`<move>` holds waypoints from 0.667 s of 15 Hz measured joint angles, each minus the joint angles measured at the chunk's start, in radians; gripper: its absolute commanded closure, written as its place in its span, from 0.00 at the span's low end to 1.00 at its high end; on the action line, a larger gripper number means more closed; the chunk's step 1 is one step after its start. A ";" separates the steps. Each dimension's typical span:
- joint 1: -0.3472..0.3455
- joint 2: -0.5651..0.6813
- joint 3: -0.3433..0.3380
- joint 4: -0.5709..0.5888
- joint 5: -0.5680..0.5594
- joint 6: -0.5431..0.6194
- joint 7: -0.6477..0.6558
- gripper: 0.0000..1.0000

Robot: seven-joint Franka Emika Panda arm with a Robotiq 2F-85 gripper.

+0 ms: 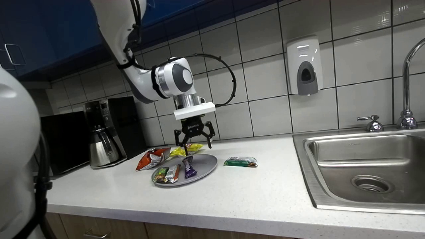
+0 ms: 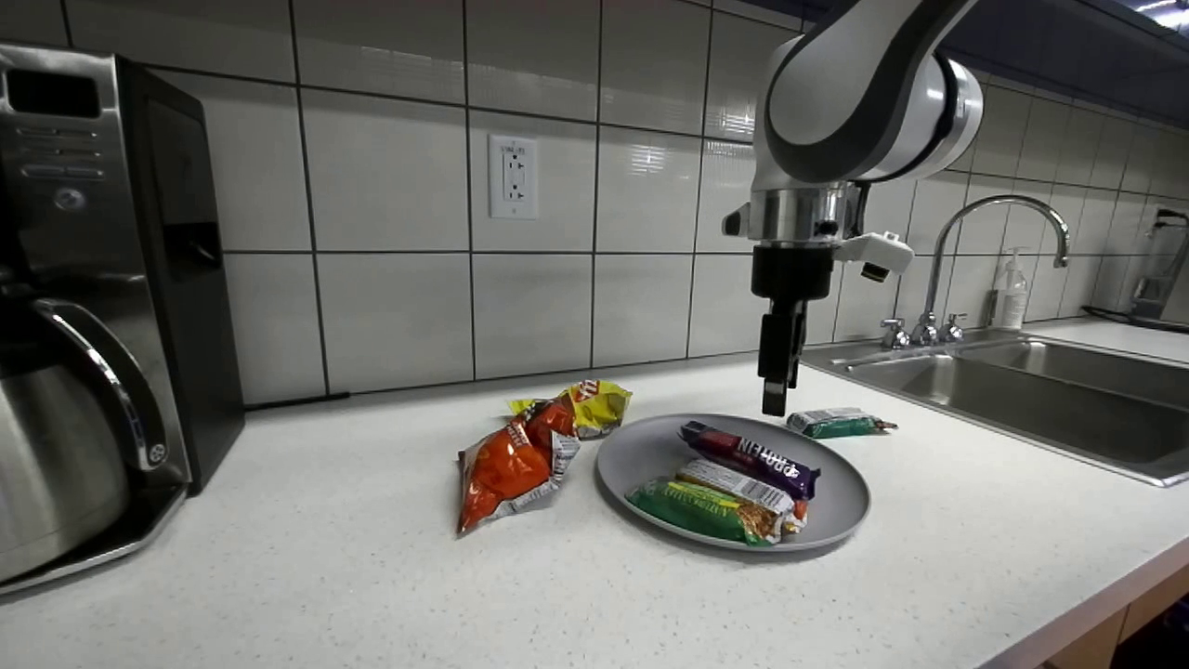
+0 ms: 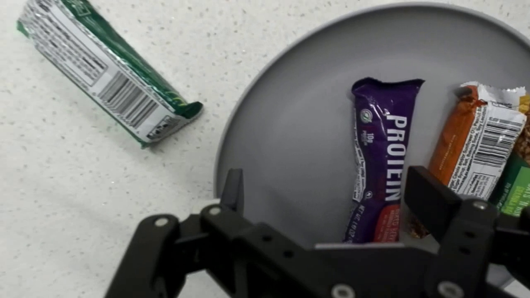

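Your tool point(image 1: 198, 150) hangs spread wide and ungripping; below it, the purple bar point(image 3: 377, 161) lies on the gray plate point(image 3: 290, 128).

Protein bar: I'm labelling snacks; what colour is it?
The protein bar is mostly purple, with white lettering and a red patch; clearest in the wrist view.

In the wrist view, the plate point(image 3: 281, 136) is grey, the bar right of centre point(image 3: 377, 159) purple, the upper-left bar point(image 3: 108, 76) green-and-white.
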 measured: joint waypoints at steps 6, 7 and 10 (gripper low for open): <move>-0.031 -0.013 -0.058 -0.010 0.000 -0.009 -0.073 0.00; -0.036 -0.013 -0.063 -0.013 0.000 -0.009 -0.083 0.00; -0.038 -0.013 -0.065 -0.015 0.000 -0.009 -0.087 0.00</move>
